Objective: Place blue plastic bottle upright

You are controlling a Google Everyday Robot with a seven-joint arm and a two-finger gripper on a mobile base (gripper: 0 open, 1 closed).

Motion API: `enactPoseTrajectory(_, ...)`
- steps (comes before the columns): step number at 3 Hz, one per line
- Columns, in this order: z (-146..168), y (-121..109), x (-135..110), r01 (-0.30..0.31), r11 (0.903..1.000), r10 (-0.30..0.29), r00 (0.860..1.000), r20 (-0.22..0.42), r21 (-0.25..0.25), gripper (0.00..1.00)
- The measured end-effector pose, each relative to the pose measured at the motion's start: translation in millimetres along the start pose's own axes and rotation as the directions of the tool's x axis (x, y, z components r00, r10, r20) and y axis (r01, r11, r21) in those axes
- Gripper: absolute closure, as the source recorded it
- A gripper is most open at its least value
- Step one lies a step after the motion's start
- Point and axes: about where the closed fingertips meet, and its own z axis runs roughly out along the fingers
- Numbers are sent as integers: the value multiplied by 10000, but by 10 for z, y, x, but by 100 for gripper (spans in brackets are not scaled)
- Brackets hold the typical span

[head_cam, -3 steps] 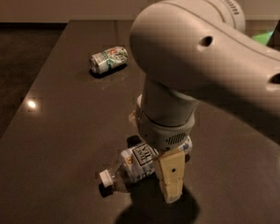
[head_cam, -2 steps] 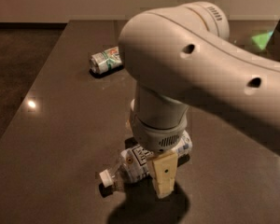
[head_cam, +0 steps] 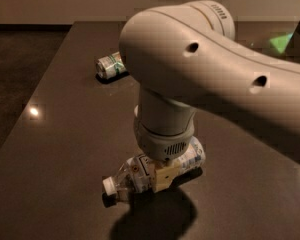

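Observation:
The blue plastic bottle (head_cam: 132, 176) lies on its side on the dark table (head_cam: 65, 124), near the front. Its white cap (head_cam: 109, 185) points to the left front, and its pale label shows under the arm. My gripper (head_cam: 162, 176) is down over the middle of the bottle, with one cream finger (head_cam: 166, 178) in front of the bottle's body. The wrist and the large white arm (head_cam: 205, 69) hide the far finger and most of the bottle's right half.
A green-and-white can (head_cam: 110, 65) lies on its side at the back left of the table, partly behind the arm. The table's left edge runs diagonally from back to front left, with dark floor beyond. A bright reflection spot sits at the left.
The arm has come lower and swung left, so it now covers more of the view. The gripper has dropped down onto the bottle's middle. The bottle has moved slightly.

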Motion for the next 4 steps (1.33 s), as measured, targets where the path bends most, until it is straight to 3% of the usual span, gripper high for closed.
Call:
enactPoseTrajectory(1,-120,-90,20,-208,9998,205,9992,345,70,84)
enactPoseTrajectory(2,-270,-288,104,-761,9971,752,9914,1071,49,100)
enactPoseTrajectory(3,-455,-571,239,-1654,9862,1592,9624,2201,98,100)
enactPoseTrajectory(4,-667,-899,415,-3476,9377,3129,8450,4336,7,100)
